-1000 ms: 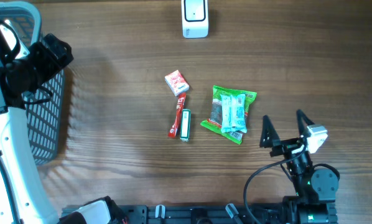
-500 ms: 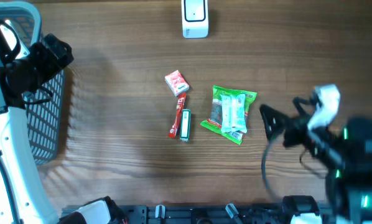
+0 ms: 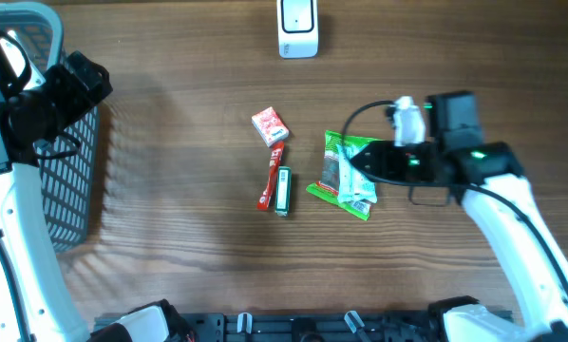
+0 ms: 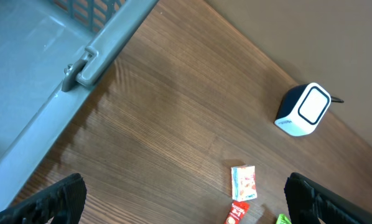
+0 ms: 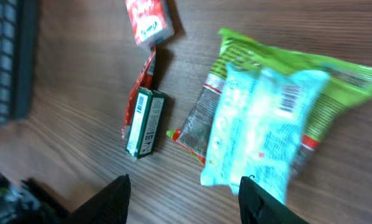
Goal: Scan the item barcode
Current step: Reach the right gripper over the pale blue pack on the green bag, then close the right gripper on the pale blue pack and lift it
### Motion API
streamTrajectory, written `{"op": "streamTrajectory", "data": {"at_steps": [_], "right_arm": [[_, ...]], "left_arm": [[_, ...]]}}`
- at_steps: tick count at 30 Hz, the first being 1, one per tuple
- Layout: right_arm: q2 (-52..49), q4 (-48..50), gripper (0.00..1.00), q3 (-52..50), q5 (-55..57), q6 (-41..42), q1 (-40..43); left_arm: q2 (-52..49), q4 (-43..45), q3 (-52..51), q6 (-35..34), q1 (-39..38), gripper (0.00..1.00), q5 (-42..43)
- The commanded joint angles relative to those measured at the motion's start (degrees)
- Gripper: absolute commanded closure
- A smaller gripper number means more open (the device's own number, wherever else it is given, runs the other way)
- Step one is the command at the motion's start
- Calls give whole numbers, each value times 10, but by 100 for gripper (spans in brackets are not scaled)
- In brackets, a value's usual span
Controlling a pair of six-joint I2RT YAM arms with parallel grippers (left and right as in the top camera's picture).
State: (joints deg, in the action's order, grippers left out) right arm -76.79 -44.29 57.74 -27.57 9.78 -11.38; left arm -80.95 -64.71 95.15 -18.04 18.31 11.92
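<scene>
A green snack bag (image 3: 334, 145) with light-blue packets (image 5: 260, 124) on it lies at mid-table. Left of it are a dark green box (image 3: 282, 191), a red stick sachet (image 3: 271, 179) and a small red-and-white packet (image 3: 270, 125). The white scanner (image 3: 297, 28) stands at the far edge. My right gripper (image 3: 360, 169) hovers over the green bag, pointing left. In the right wrist view the right gripper (image 5: 186, 202) is open, with nothing between its fingers and the light-blue packets' edge by the right finger. My left gripper (image 4: 186, 202) is open and high above the basket.
A grey mesh basket (image 3: 75, 180) stands at the table's left edge, under the left arm. The left wrist view shows its rim (image 4: 86, 62), the scanner (image 4: 303, 109) and the red-and-white packet (image 4: 244, 183).
The right arm has swung from the front right corner up and left over the green bag, and its jaws stand narrower than before. The left arm and the items have not moved.
</scene>
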Motion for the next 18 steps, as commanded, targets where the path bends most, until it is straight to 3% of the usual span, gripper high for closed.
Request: {"op": "streamTrajectory", "data": {"at_steps": [1, 10, 18], "right_arm": [[-59, 31, 44, 0, 73, -3, -50], [-163, 53, 43, 0, 185, 24, -119], [-172, 58, 45, 0, 343, 70, -192]], "left_arm": [[0, 1, 5, 11, -2, 0, 7], [0, 1, 5, 11, -2, 0, 7], [0, 1, 5, 11, -2, 0, 7]]}}
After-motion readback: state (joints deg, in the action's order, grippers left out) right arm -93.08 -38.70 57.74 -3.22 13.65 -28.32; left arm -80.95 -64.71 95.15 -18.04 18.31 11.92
